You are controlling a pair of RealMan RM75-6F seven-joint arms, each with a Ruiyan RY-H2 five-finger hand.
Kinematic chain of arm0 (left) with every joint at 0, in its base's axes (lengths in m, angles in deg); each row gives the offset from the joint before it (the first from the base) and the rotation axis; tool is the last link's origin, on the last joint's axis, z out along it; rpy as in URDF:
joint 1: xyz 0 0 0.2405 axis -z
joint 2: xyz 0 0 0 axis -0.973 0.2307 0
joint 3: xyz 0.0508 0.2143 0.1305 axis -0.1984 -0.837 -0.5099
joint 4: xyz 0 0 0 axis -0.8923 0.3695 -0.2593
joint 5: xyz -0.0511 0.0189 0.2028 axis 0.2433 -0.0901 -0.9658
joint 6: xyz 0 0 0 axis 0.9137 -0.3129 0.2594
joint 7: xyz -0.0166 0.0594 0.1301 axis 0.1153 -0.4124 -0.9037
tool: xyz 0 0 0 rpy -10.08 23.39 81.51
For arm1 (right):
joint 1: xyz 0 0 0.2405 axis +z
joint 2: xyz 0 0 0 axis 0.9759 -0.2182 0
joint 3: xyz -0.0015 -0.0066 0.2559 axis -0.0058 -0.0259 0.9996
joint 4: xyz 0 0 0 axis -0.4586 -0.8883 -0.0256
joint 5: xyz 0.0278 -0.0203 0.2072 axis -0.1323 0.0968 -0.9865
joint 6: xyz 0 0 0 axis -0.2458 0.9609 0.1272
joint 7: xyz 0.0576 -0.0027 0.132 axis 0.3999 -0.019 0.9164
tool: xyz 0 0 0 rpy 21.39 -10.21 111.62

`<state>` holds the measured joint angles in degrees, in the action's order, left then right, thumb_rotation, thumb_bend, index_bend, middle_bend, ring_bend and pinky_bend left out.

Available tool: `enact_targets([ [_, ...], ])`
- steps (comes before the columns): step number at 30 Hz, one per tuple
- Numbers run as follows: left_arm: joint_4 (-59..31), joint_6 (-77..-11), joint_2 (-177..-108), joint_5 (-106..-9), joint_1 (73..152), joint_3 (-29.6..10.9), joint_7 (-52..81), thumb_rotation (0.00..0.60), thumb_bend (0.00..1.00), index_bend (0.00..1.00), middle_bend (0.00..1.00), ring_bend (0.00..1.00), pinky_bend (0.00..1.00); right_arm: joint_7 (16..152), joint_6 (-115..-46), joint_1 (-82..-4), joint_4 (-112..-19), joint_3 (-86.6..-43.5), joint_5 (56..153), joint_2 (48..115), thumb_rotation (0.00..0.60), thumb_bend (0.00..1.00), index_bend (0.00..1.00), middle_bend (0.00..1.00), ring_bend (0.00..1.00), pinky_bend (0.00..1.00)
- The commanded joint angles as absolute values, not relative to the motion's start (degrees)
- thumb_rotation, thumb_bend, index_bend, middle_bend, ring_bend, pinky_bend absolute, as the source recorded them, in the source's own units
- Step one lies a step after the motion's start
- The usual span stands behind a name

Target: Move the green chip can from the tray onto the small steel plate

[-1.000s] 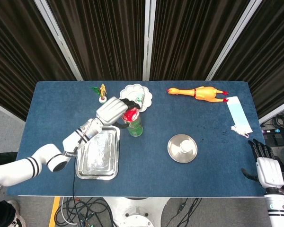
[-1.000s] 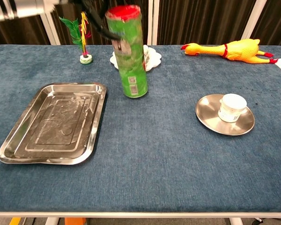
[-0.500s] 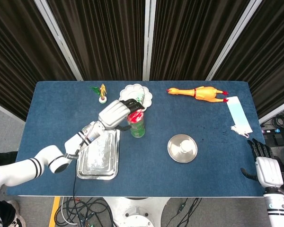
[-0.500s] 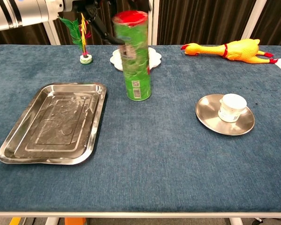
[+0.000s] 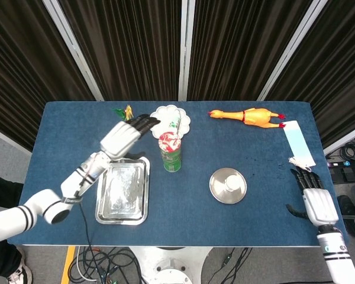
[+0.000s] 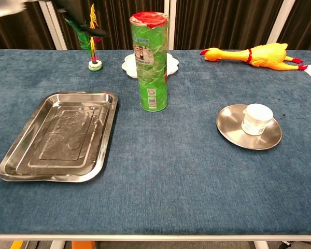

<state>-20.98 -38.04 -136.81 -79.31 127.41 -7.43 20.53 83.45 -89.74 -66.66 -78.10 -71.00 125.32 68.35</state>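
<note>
Left hand (image 5: 123, 137) empty with fingers spread, just left of the can (image 5: 170, 152), can upright on the tabletop (image 5: 254, 183) between tray (image 5: 122, 192) and plate (image 5: 228, 185), cup (image 5: 231, 183) on plate, right hand (image 5: 315, 203) empty, fingers apart at the tabletop's right edge

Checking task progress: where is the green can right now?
The can stands upright on the blue cloth, between the tray to its left and the steel plate to its right, in front of the white dish. Neither hand holds it.
</note>
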Motion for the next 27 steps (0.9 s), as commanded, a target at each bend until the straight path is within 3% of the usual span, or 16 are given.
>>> enact_targets([
  [1,-24.24,-44.9,-133.86,-77.03,119.96,-10.77,14.9,0.6,0.18,0.08,0.1,0.08,0.34,80.17,-85.36,-63.17,-80.35,-70.14,125.44,67.27,0.6,0.16,0.0,0.03,0.0,0.01],
  [8,-30.06,-55.85,-130.53,-76.84,108.19,-16.07,10.3,0.6,0.17,0.11,0.12,0.08,0.32,72.94,-77.04,-56.52,-83.52,-68.46,122.75,68.07,0.6,0.16,0.0,0.1,0.0,0.07],
  [14,-29.92,-64.34,-131.9,-77.98,98.53,-20.19,11.17,0.6,0.17,0.11,0.14,0.08,0.32,67.76,-72.76,-52.31,-84.09,-68.0,120.8,70.4,0.6,0.17,0.0,0.13,0.03,0.14],
  [27,-26.58,-70.1,-133.55,-78.3,89.21,-20.74,16.8,0.6,0.17,0.12,0.15,0.08,0.3,60.92,-69.97,-47.87,-81.12,-68.28,115.8,77.24,0.6,0.18,0.13,0.18,0.11,0.23],
])
